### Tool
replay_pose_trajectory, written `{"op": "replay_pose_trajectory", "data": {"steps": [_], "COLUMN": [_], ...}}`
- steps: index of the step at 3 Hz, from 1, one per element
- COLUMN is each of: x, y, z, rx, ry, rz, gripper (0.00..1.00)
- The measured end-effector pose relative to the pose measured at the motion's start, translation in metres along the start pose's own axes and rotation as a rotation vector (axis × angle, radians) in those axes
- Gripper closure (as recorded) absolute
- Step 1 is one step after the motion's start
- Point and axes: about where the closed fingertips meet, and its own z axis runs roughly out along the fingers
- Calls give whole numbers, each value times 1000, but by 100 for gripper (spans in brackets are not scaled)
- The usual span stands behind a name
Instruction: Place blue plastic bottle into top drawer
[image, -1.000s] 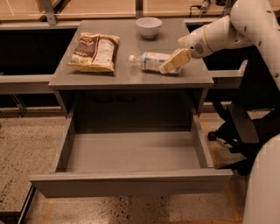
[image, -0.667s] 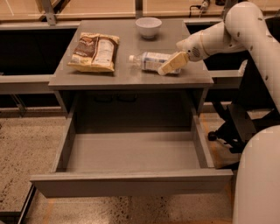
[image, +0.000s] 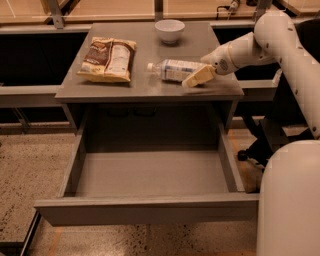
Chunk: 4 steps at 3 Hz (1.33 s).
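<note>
gripper (image: 199, 76) sat at base of blue plastic bottle (image: 172, 69), clench state untellable | bottle looked light, slick, squashable; best held mid-label | top drawer (image: 150, 210) stood open

Office-like workroom, bare and functional.
I stand on a speckled hard floor (image: 30, 165) at a plain grey worktop (image: 150, 87) with its top drawer (image: 150, 210) open beneath, and long grey benches (image: 30, 92) run off to either side. My claw (image: 198, 77) hangs low over the worktop's right side, by the blue plastic bottle (image: 172, 70).
</note>
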Motion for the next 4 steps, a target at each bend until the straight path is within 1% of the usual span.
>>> {"op": "replay_pose_trajectory", "data": {"steps": [1, 2, 3, 4], "x": [8, 5, -3, -13], "y": [0, 14, 33, 74], "z": [-3, -26, -45, -73], "rx": [10, 28, 29, -12], "ry": [17, 21, 20, -30], "rz": [7, -13, -34, -43], "gripper": [40, 71, 94, 100]}}
